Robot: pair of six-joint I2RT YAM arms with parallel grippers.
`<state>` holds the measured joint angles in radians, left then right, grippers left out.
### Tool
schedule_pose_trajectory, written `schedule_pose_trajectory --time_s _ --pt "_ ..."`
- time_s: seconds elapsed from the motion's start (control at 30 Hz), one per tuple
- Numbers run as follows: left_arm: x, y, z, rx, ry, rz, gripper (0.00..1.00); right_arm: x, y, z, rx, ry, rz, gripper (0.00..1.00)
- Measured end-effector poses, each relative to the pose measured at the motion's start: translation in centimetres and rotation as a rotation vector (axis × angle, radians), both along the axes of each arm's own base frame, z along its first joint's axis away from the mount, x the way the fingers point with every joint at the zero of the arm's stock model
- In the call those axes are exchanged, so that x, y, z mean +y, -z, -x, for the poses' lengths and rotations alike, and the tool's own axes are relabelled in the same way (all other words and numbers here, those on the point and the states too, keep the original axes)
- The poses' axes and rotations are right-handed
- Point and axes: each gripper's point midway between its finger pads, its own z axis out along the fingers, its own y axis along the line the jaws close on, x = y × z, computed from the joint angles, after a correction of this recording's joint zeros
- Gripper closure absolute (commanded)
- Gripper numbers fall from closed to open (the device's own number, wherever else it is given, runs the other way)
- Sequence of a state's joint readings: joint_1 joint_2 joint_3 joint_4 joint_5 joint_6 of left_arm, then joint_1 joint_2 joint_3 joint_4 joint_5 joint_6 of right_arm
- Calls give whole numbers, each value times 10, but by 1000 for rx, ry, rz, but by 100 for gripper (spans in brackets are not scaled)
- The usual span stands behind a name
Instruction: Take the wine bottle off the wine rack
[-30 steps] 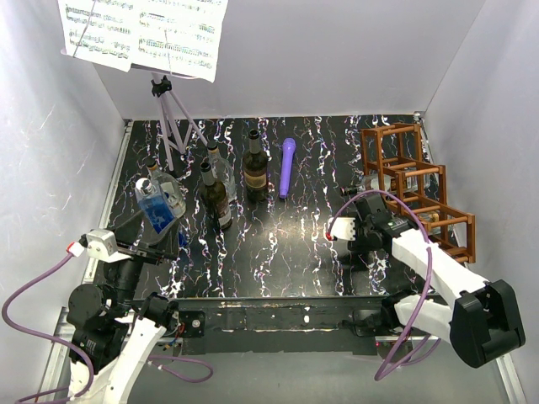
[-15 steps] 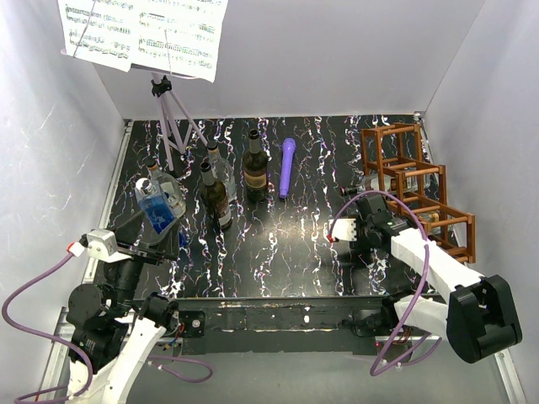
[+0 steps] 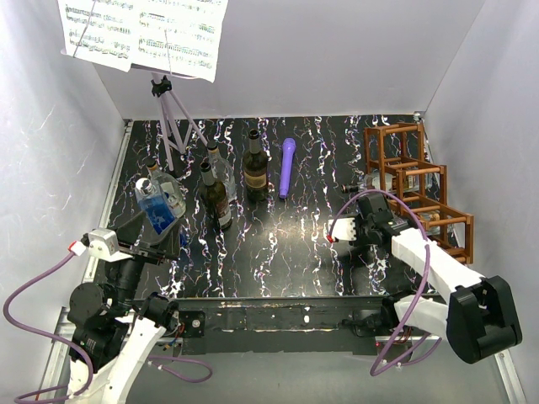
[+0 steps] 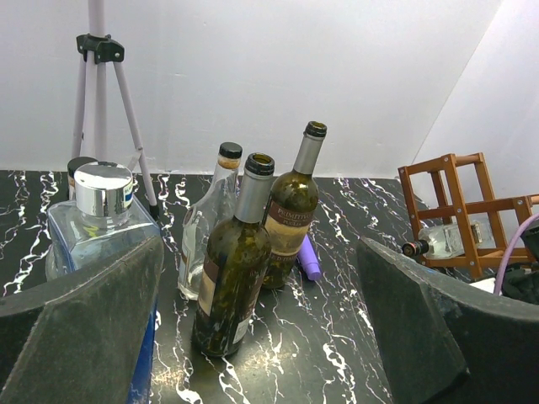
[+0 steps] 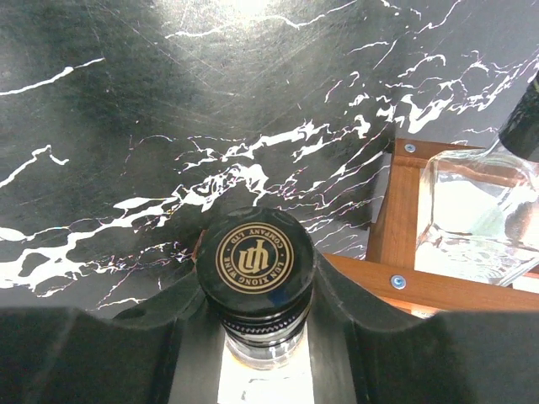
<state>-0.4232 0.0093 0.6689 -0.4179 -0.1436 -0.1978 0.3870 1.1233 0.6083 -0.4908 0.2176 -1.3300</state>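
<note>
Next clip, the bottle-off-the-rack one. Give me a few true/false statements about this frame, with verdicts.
1. The right gripper is shut on the neck of the capped wine bottle. True.
2. The left gripper grips a bottle. False: it is open and holds nothing.
3. The purple object stands upright. False: it lies flat on the table.
4. The wine rack stands at the table's right side. True.
</note>
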Motion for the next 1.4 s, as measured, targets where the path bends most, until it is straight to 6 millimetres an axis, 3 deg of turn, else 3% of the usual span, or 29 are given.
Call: schedule_pose_trajectory --time_s 0.5,1.4 --pt "0 0 0 1 -3 1 2 16 -2 13 39 -70 -11 99" --pt "1 0 0 2 -5 2 2 72 1 25 167 -91 47 99"
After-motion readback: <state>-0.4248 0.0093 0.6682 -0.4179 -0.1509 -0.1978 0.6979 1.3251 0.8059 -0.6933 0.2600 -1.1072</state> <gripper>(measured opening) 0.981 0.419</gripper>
